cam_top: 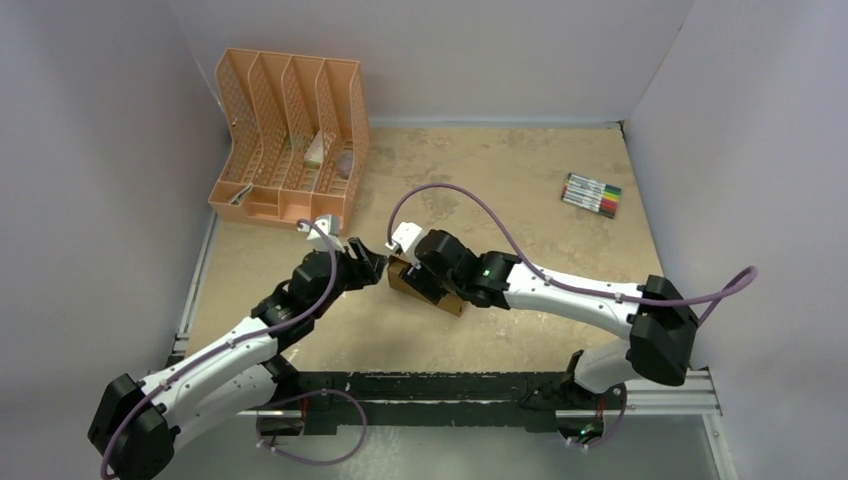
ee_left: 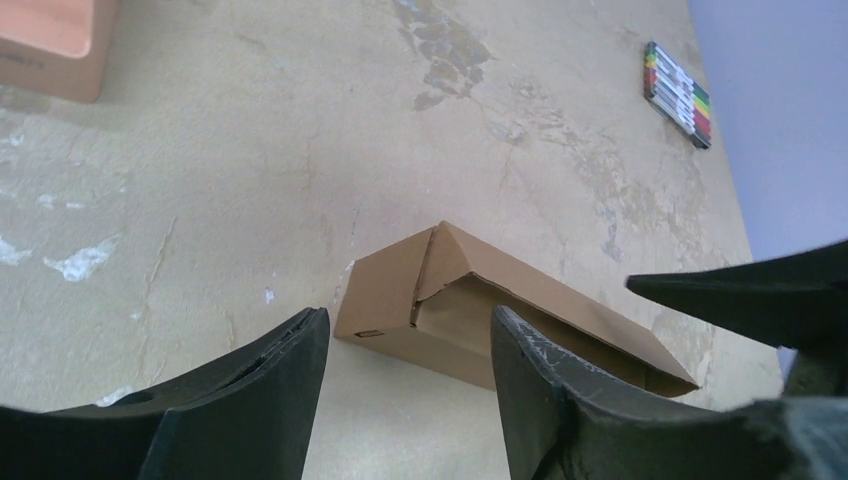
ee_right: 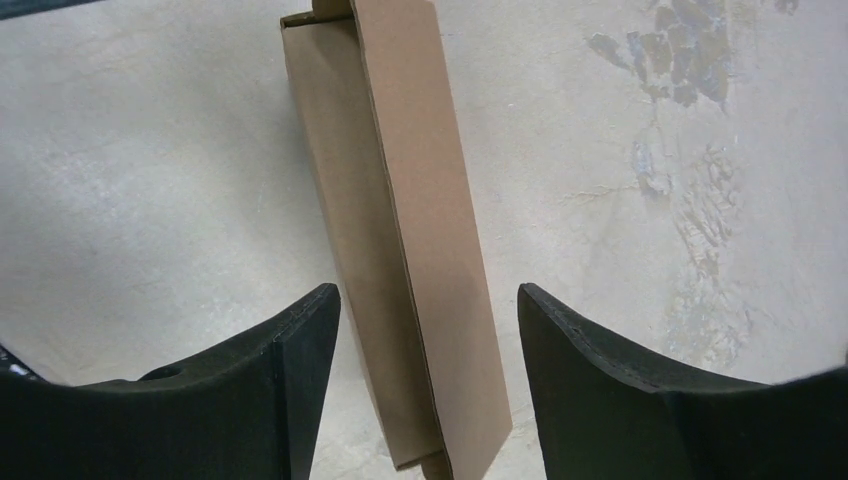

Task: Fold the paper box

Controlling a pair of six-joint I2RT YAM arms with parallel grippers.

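Observation:
The paper box [cam_top: 408, 282] is a small, long brown carton lying on the table between the two arms. In the left wrist view the box [ee_left: 390, 290] shows one end with a flap standing partly open. My left gripper [ee_left: 409, 316] is open and empty, just short of that end; it also shows in the top view [cam_top: 375, 262]. My right gripper [ee_right: 428, 292] is open and empty, with its fingers to either side of the box [ee_right: 400, 220] and above it. In the top view the right gripper [cam_top: 428, 272] covers most of the box.
A peach-orange slotted file organizer [cam_top: 290, 135] stands at the back left; its corner shows in the left wrist view [ee_left: 50, 40]. A pack of coloured markers [cam_top: 592, 195] lies at the back right, also seen in the left wrist view [ee_left: 678, 93]. Grey walls enclose the table.

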